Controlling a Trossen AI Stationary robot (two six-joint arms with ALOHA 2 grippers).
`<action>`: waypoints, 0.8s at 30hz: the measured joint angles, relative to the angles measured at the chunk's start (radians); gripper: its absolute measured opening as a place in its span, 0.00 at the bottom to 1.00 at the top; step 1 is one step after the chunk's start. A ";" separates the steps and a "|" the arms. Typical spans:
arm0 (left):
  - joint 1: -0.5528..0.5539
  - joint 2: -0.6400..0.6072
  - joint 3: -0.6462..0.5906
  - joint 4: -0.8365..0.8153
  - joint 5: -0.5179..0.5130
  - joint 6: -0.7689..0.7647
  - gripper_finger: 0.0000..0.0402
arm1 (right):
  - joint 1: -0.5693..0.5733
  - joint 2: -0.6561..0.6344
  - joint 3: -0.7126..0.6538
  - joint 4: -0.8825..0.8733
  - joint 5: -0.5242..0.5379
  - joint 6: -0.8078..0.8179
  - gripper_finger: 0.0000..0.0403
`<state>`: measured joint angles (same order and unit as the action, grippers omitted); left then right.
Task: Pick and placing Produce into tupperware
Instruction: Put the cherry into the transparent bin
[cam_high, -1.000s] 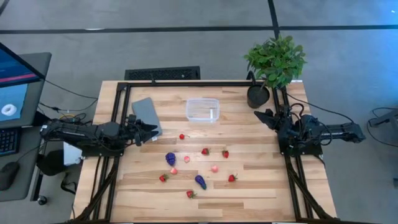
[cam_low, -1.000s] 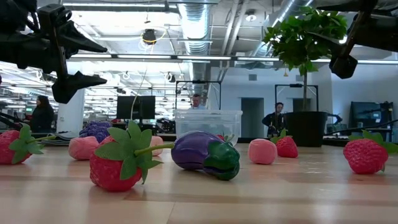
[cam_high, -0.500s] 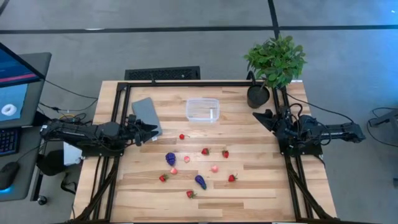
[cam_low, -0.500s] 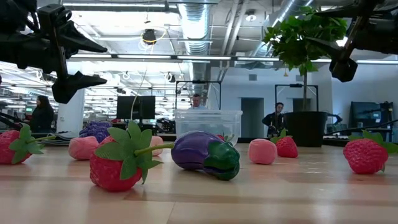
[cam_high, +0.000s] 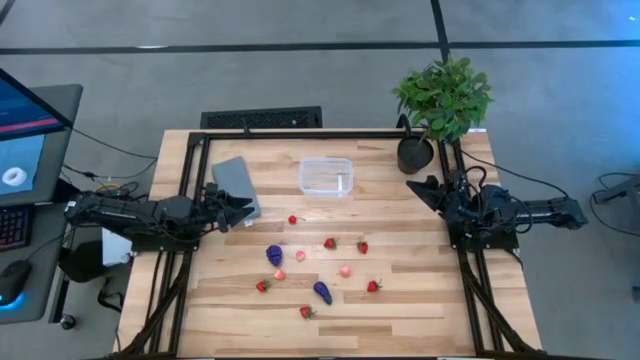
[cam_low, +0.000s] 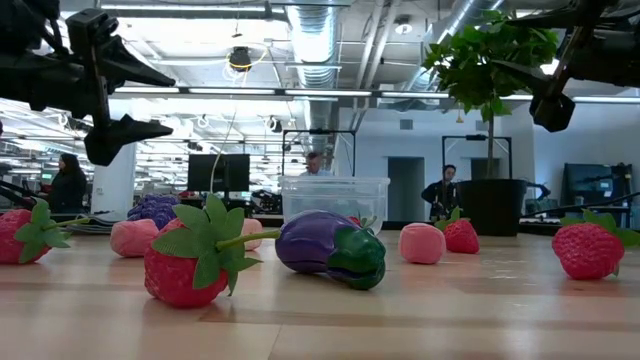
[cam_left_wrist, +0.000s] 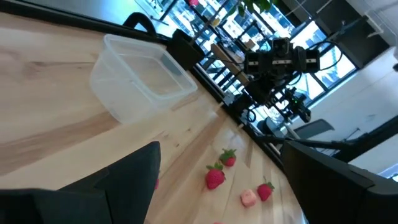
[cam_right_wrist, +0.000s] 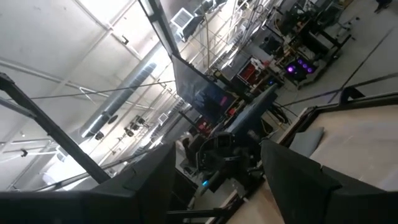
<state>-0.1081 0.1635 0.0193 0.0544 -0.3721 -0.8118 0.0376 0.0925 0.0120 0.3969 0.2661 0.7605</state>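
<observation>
Tupperware: sitting at table's far middle, empty.
Produce: lying scattered just in front of tupperware.
L gripper: hovering left of tupperware, jaws apart.
R gripper: hovering right of tupperware, jaws apart.

we look down on a pale wooden table edged by a black frame, standing on a grey floor crossed by dark lines. a leafy potted plant sits at the table's far right corner, and a flat grey lid lies near the left edge. to the left we see a desk with a lit monitor, a keyboard and a mouse. level with the tabletop, we see an open workshop behind: exposed silver ducts and pipes on the ceiling, strip lights, dark monitors, and three people standing far back.
</observation>
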 joint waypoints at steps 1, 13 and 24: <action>0.000 0.000 0.000 0.000 0.000 0.000 0.80 | 0.000 0.000 0.000 0.000 0.000 0.000 0.65; 0.000 0.000 0.000 0.012 -0.087 -0.095 0.80 | -0.005 0.000 0.000 -0.003 0.001 -0.026 0.65; -0.012 0.032 -0.001 0.240 0.171 -0.137 0.80 | -0.005 0.000 0.000 0.000 -0.079 0.026 0.65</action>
<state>-0.1200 0.1952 0.0186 0.2946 -0.2012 -0.9487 0.0326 0.0925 0.0120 0.3969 0.1875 0.7860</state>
